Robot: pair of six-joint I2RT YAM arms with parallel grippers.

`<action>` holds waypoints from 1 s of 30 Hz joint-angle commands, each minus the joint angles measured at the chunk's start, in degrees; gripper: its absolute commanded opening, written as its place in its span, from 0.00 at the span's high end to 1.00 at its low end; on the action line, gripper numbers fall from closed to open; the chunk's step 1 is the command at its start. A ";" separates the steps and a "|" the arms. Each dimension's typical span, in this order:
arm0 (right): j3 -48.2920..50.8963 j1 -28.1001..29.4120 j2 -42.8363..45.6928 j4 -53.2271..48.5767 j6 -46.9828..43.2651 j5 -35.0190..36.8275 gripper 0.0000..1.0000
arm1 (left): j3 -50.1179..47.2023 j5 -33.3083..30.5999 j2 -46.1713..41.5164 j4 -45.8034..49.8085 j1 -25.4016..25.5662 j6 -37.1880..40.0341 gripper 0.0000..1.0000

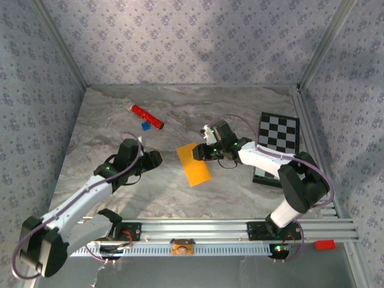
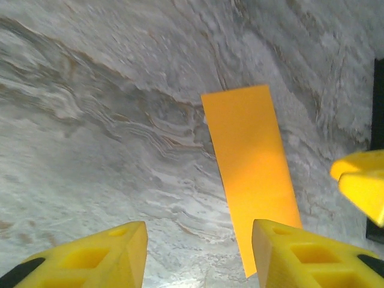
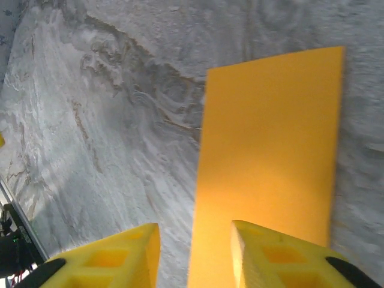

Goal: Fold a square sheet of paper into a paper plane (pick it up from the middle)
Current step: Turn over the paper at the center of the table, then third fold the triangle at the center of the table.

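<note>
The square sheet of paper lies flat on the marble table as a folded orange-yellow rectangle, near the middle. My right gripper hovers low at its far right end. In the right wrist view the paper runs away from the open gripper, and the sheet's long left edge passes under the gap between the yellow fingers. My left gripper stands a little to the left of the sheet. It is open with bare table between its fingers, and the paper lies ahead, just by the right finger.
A red cylinder and a small blue block lie at the back left. The checkered board sits at the right, its dark edge well apart from the paper. A yellow fingertip of the right gripper reaches in from the right.
</note>
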State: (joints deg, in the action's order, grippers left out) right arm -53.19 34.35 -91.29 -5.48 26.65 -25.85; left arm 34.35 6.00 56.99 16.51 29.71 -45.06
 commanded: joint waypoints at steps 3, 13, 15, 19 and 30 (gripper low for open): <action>0.61 -2.74 -3.84 -1.97 -1.33 -9.45 0.76 | 2.60 11.42 10.13 -8.29 0.91 -0.39 0.53; -2.08 -3.76 -10.66 -5.10 -1.46 -7.13 0.86 | 9.12 11.48 23.56 -9.21 6.64 -1.75 0.56; -1.58 -3.68 -10.59 -4.52 -0.89 -5.66 0.86 | 9.20 11.79 24.43 -10.01 6.81 -1.98 0.56; -1.13 -4.27 -11.33 -4.81 -0.11 -5.24 0.88 | 9.37 12.99 25.76 -10.87 6.80 -2.31 0.56; 6.46 -4.62 -13.21 -1.05 15.35 -1.32 0.92 | 6.51 15.29 29.47 -18.51 6.79 -7.79 0.54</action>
State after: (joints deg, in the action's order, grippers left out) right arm -49.36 29.39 -102.63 -3.79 36.71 -32.58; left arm 41.89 19.29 85.56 2.20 36.40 -50.57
